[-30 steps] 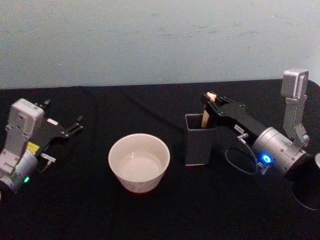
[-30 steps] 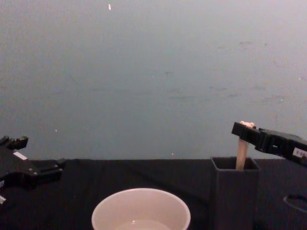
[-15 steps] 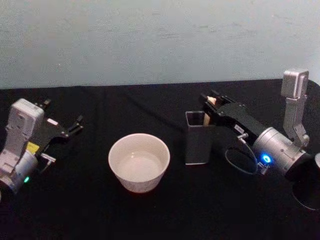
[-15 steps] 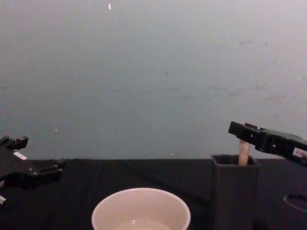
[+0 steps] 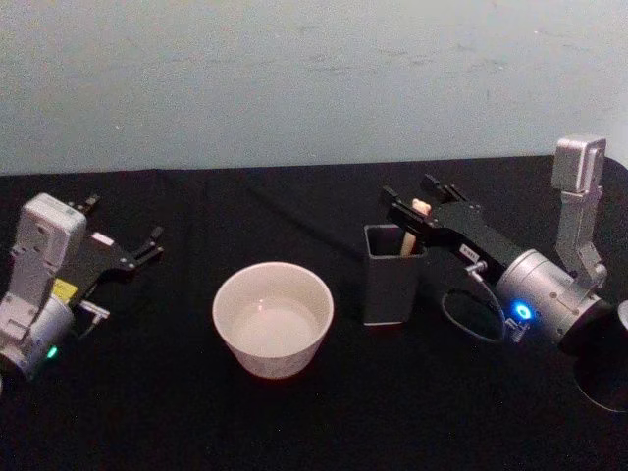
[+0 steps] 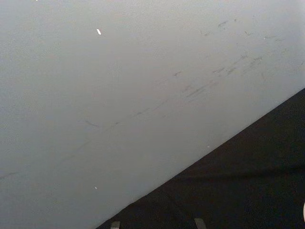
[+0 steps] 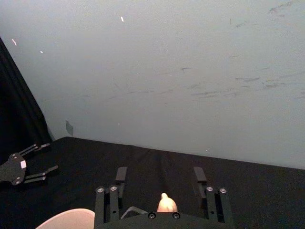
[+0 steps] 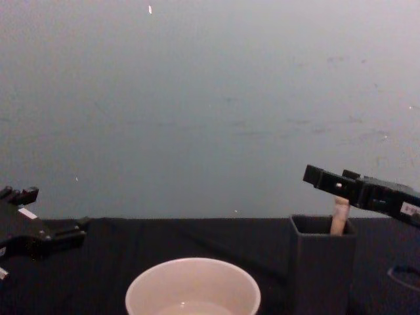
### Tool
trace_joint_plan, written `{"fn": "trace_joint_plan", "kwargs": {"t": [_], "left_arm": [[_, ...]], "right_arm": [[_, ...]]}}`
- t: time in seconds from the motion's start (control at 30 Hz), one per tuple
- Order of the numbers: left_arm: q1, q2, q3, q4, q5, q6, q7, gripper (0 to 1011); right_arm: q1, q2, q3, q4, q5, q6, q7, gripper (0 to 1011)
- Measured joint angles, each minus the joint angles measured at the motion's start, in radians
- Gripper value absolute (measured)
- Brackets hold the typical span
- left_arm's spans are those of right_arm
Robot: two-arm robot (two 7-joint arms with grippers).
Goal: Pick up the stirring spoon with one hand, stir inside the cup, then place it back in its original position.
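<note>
Since a second ago the stirring spoon [image 5: 408, 235] has dropped lower into the holder [image 5: 392, 274] and the right hand [image 5: 416, 205] has let go and spread; it was pinching the handle before.

Head view: right hand over the holder's far side, fingers apart, spoon's bear head between them without contact that I can see. Holder stands near the desk's [image 5: 294, 422] centre, just right of the cup [image 5: 273, 318]. Left hand [image 5: 149, 241] idle near the left edge, fingers spread.

Right wrist view: bear head [image 7: 166, 203] sits between the two spread fingers [image 7: 121, 174], apart from both.

Chest view: handle [image 8: 339, 216] leans in the holder [image 8: 321, 266], top just below the right hand [image 8: 328, 180]. Cup [image 8: 193, 286] to the holder's left. Left hand [image 8: 49, 226] low at the left edge.
</note>
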Motion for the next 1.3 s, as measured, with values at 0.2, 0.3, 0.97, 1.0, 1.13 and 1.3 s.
{"fn": "trace_joint_plan", "kwargs": {"t": [0.2, 0.3, 0.97, 1.0, 1.13, 1.3], "left_arm": [[0.0, 0.0, 0.0, 0.0, 0.0, 0.0, 0.0, 1001], [0.0, 0.0, 0.0, 0.0, 0.0, 0.0, 0.0, 1001], [0.0, 0.0, 0.0, 0.0, 0.0, 0.0, 0.0, 1001], [0.0, 0.0, 0.0, 0.0, 0.0, 0.0, 0.0, 1001], [0.0, 0.0, 0.0, 0.0, 0.0, 0.0, 0.0, 1001], [0.0, 0.0, 0.0, 0.0, 0.0, 0.0, 0.0, 1001]], "right_arm": [[0.0, 0.0, 0.0, 0.0, 0.0, 0.0, 0.0, 1002], [0.0, 0.0, 0.0, 0.0, 0.0, 0.0, 0.0, 1002], [-0.002, -0.056, 0.052, -0.036, -0.272, -0.226, -0.241, 1003], [-0.004, -0.063, 0.056, -0.029, -0.332, -0.239, -0.3, 1002], [-0.015, -0.075, 0.067, -0.004, -0.434, -0.232, -0.408, 1003], [-0.035, -0.087, 0.084, 0.031, -0.454, -0.195, -0.442, 1002]]}}
